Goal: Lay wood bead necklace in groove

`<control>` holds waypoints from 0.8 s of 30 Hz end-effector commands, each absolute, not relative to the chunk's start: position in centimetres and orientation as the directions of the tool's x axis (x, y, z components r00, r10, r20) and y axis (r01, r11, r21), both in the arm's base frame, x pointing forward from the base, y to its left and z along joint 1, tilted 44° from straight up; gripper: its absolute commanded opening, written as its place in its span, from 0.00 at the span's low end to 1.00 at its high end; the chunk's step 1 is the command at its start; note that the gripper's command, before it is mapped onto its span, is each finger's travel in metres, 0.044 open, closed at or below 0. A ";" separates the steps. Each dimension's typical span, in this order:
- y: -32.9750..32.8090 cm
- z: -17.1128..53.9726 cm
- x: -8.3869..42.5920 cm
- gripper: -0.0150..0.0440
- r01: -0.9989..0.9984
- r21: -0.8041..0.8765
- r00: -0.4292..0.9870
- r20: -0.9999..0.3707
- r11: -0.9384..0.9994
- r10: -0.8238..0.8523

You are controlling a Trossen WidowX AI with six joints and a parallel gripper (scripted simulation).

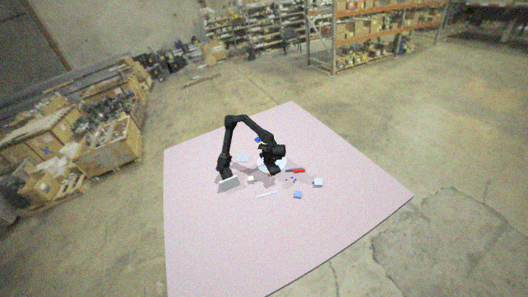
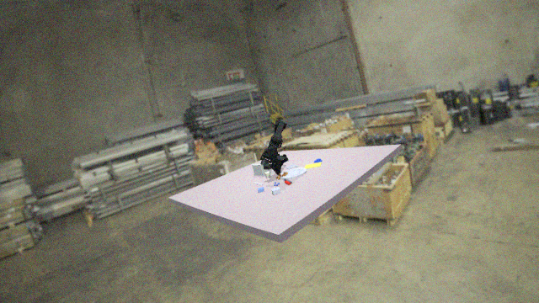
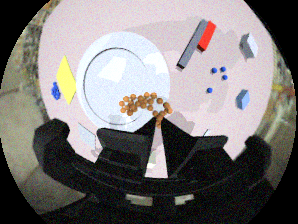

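Apparently, the near end of the bead necklace (image 3: 142,101) (image 1: 269,175) (image 2: 284,173) is pinched by the claw (image 3: 158,119) (image 1: 270,173) (image 2: 279,177). It is bunched over the near rim of the round board (image 3: 122,42) (image 1: 285,162) (image 2: 300,172), outside most of the groove. The bead could be slipped from the tips if too little is gripped, or the strand snagged if dragged. Its long axis is pointed across the wrist view, roughly left to right.
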State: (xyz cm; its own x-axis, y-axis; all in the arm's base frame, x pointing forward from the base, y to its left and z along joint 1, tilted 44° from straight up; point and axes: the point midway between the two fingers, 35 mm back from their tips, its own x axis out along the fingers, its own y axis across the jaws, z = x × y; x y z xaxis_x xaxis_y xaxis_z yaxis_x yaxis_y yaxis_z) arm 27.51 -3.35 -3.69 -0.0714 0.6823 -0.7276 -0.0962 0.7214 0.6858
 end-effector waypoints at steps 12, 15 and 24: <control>-3.4 -1.5 29.0 0.25 -0.098 0.682 -0.068 -0.731 0.725 0.679; -2.8 -1.0 29.6 0.25 -0.098 0.682 -0.068 -0.731 0.725 0.679; -1.0 0.5 31.2 0.25 -0.099 0.684 -0.068 -0.729 0.723 0.681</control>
State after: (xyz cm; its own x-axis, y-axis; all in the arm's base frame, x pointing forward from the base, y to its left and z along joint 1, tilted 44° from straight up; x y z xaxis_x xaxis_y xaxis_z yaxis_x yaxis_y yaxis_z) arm 30.63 -1.60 -0.10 -0.0717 0.6777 -0.7318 -0.0993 0.7252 0.6814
